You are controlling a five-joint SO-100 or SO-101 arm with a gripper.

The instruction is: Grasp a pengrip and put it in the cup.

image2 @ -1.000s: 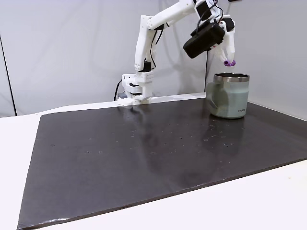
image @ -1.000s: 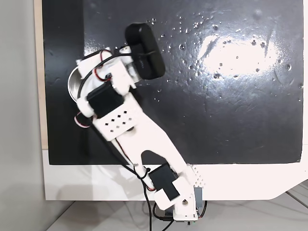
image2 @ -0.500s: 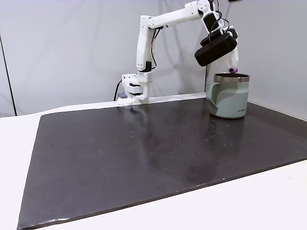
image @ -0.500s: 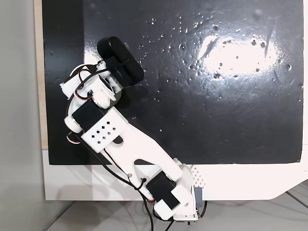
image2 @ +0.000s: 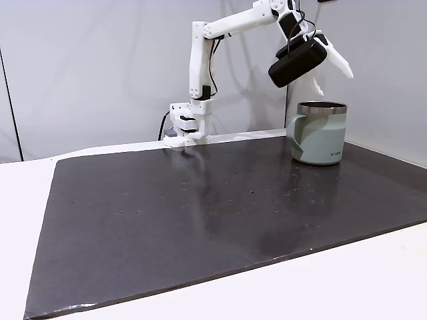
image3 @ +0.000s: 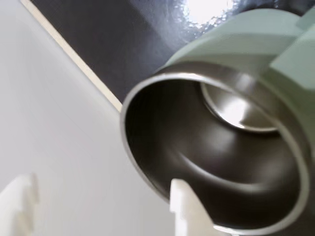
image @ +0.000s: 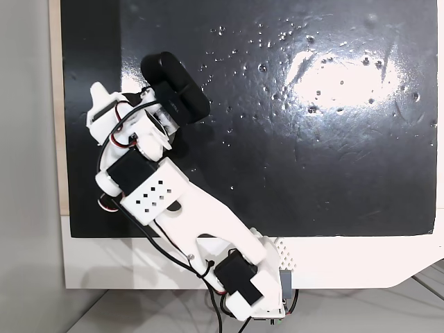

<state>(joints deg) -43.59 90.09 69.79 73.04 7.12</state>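
The pale grey-green cup (image2: 320, 137) with its steel rim stands on the far right of the black mat in a fixed view. My gripper (image2: 335, 83) hangs just above its mouth, open, with the two white fingers spread and nothing between them. The wrist view looks down into the cup (image3: 236, 34) past both white fingers (image3: 184, 206); the shiny inside shows no purple piece. My gripper (image3: 100, 182) is open there too. The pengrip is out of view. In the top-down fixed view the arm covers the cup, and one white finger (image: 97, 94) pokes out at the mat's left edge.
The black mat (image2: 200, 213) lies on a white table with a wide bare stretch in front of the cup. The arm's base (image2: 187, 127) sits at the mat's far edge. A black camera housing (image2: 297, 61) rides on the wrist. A grey wall stands close behind.
My gripper moved over the cup holding the purple pengrip, then opened. The pengrip is gone from between the fingers, and the wrist is at about the same height.
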